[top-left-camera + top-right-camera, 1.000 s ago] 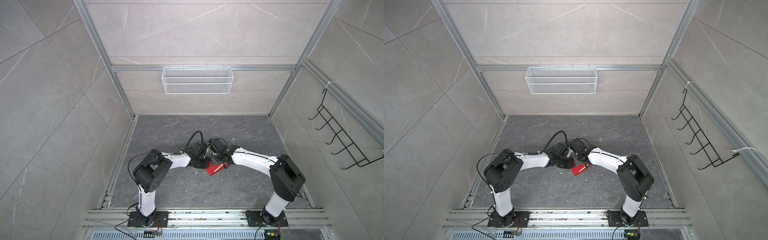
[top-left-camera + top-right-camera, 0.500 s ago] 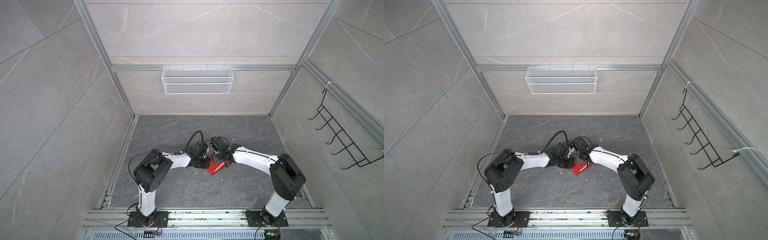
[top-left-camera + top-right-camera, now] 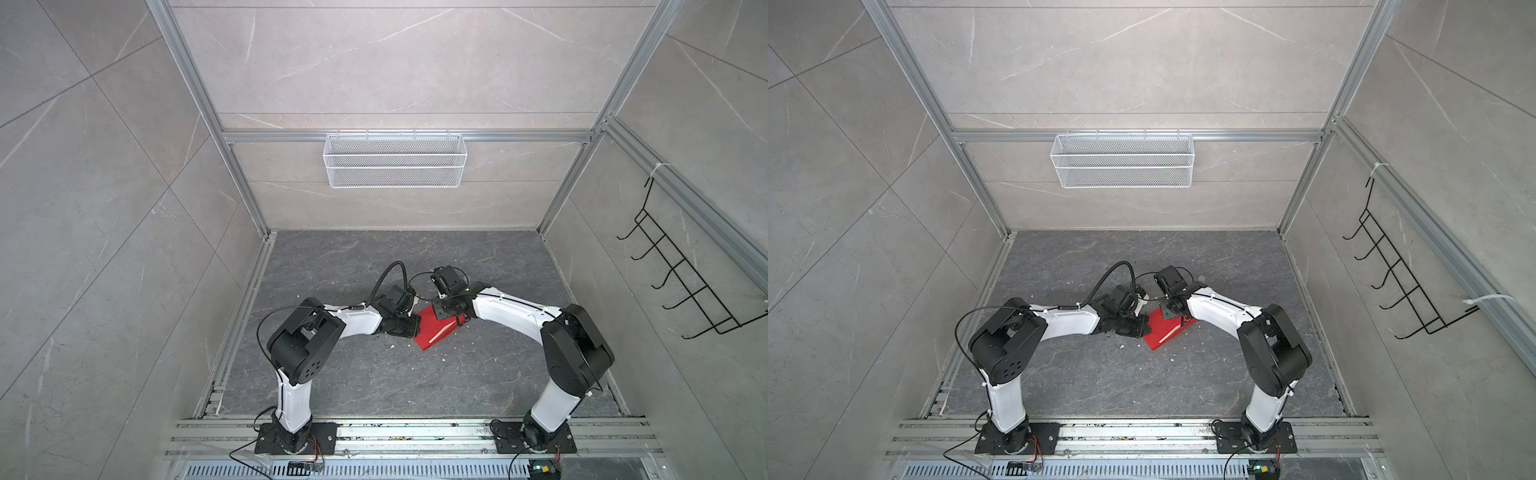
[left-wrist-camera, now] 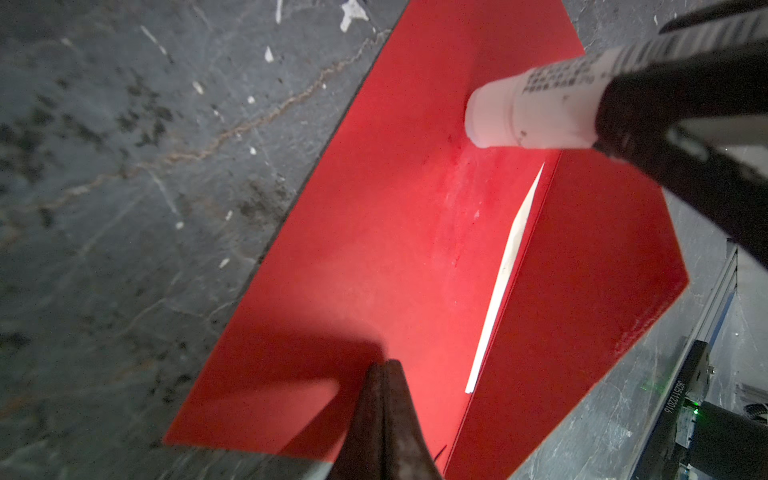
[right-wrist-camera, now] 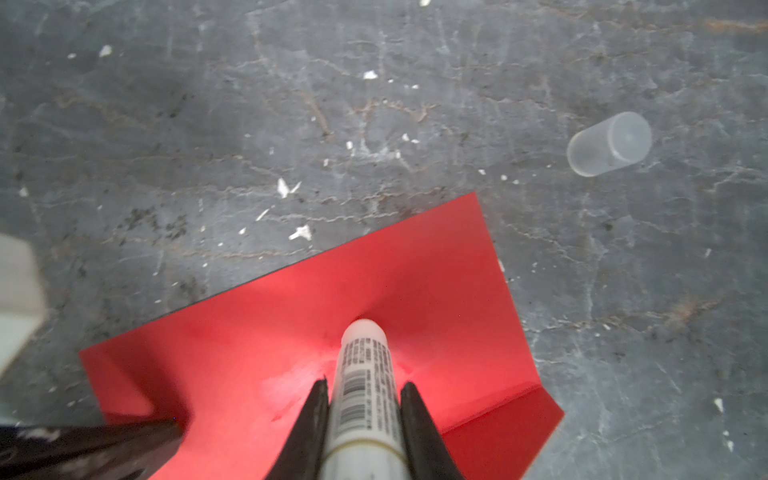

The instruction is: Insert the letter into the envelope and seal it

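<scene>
vividly red envelope (image 4: 353, 270), unsealed

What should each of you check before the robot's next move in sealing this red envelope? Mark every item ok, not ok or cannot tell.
1. Letter inside the envelope: ok; only a thin pale edge shows at the mouth.
2. Left tool shut, its tip on the envelope: ok.
3. Right tool gripping the glue stick: ok; the stick's tip touches the envelope's body beside the fold.
4. Flap open: ok; not folded over.
5. Glue along the whole mouth: cannot tell; a shiny smear shows only near the tip.
6. Clear cap off the envelope: ok; it lies apart on the table.
</scene>
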Robot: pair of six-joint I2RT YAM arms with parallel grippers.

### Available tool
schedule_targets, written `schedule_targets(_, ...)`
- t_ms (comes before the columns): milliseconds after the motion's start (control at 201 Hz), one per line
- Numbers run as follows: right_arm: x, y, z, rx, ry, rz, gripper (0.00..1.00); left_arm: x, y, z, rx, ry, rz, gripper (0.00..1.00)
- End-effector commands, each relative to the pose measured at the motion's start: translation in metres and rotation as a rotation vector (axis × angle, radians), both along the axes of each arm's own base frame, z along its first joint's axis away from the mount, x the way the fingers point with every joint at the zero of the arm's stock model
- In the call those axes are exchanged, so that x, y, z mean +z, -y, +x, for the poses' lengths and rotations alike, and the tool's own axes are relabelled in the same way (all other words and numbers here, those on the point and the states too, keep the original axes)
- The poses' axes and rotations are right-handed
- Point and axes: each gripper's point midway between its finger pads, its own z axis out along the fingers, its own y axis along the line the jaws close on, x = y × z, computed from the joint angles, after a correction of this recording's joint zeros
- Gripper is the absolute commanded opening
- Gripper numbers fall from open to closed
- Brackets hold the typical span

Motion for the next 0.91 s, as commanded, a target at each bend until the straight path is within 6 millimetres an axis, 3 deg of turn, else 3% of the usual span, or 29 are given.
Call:
schedule_targets(0, -0.028, 0.042, -0.009, -0.085, -0.086, -0.147, 0.0, -0.077, -0.067, -0.053, 0.003, -0.206, 0.32, 0.0)
schedule_targets(194, -0.021, 0.036, -0.008, -0.086, -0.083, -0.088, 0.0, -0.077, -0.067, -0.053, 0.001, -0.205, 0.32, 0.0)
schedule_targets(359, 0.022, 0.017, -0.001, -0.061, 0.014, 0.064, 0.0, -0.076, -0.066, -0.053, 0.0, -0.204, 0.319, 0.0)
schedule_targets(453, 0.048, 0.017, 0.002, -0.068, 0.07, 0.117, 0.0, -0.076, -0.066, -0.053, 0.001, -0.205, 0.319, 0.0)
schedule_targets(602, 0.073, 0.016, 0.001, -0.066, 0.117, 0.184, 0.0, -0.076, -0.066, -0.053, -0.001, -0.205, 0.319, 0.0)
schedule_targets(742, 0.077, 0.011, -0.006, -0.035, 0.105, 0.216, 0.0, -0.077, -0.066, -0.052, -0.001, -0.204, 0.318, 0.0)
schedule_targets(901, 0.062, -0.002, -0.02, 0.028, 0.052, 0.232, 0.0, -0.078, -0.066, -0.053, -0.003, -0.206, 0.32, 0.0)
